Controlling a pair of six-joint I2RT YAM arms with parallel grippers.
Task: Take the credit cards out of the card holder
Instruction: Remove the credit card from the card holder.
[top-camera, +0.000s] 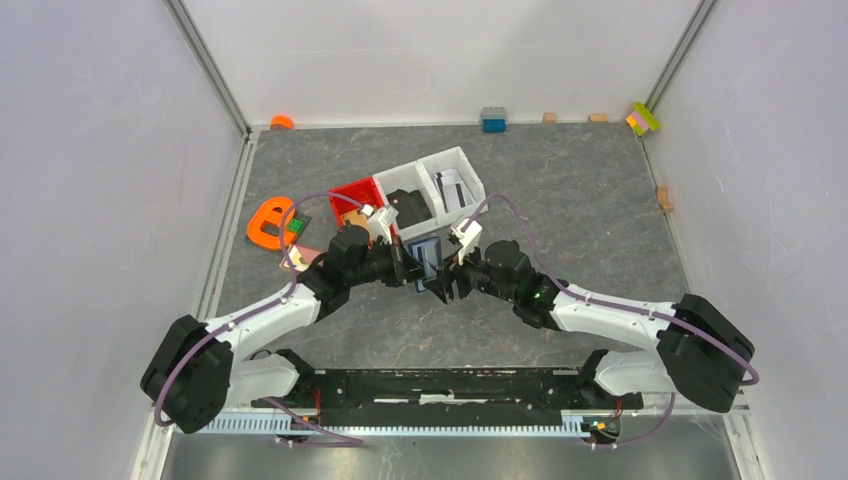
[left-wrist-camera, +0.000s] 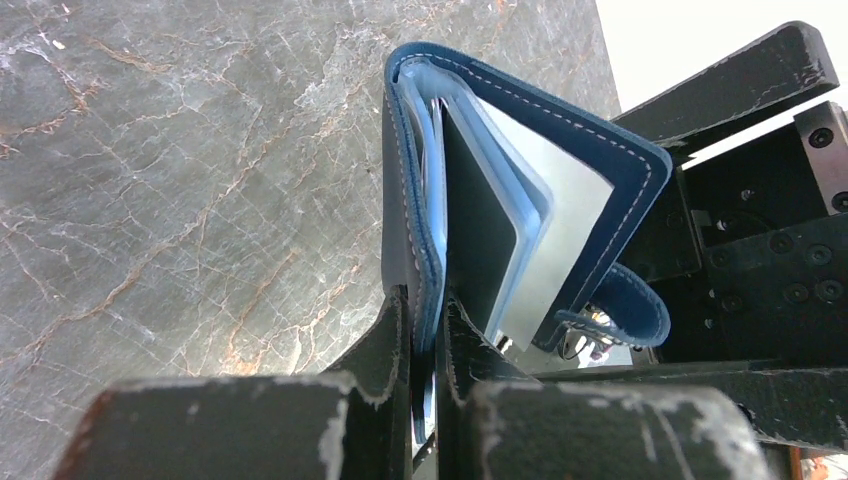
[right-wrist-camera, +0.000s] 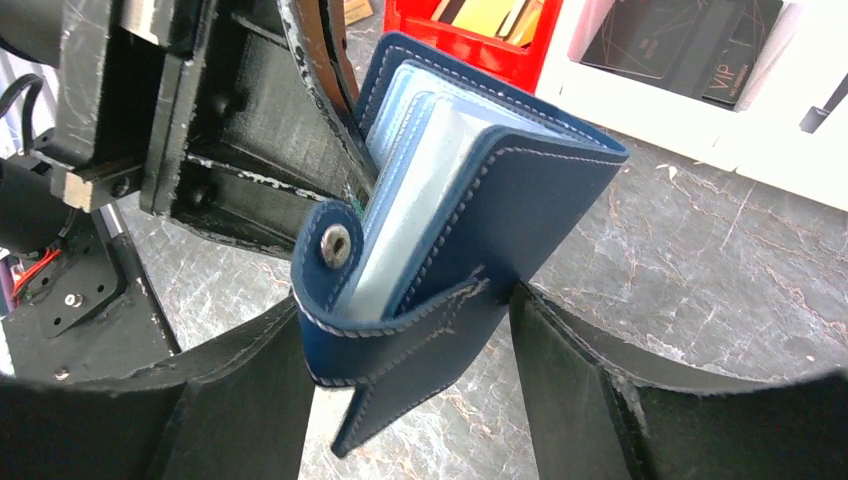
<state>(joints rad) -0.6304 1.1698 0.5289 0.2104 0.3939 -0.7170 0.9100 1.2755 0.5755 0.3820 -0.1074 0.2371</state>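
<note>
The navy-blue card holder (top-camera: 428, 258) is held above the table between both grippers, partly folded open. My left gripper (left-wrist-camera: 428, 320) is shut on one cover of the card holder (left-wrist-camera: 540, 140). Inside it, a dark grey card (left-wrist-camera: 480, 230) and a silvery card (left-wrist-camera: 570, 220) sit in light blue sleeves. My right gripper (right-wrist-camera: 410, 300) is open, with its jaws on either side of the other cover of the holder (right-wrist-camera: 500, 210) and of the strap tab (right-wrist-camera: 335, 245) with its snap. The left gripper's finger (right-wrist-camera: 330, 90) shows behind the holder.
A red bin (top-camera: 355, 195) and white bins (top-camera: 455, 185) stand just behind the grippers. One white bin holds a black card (right-wrist-camera: 680, 40). An orange object (top-camera: 268, 225) lies to the left. Small blocks (top-camera: 493, 120) line the back wall.
</note>
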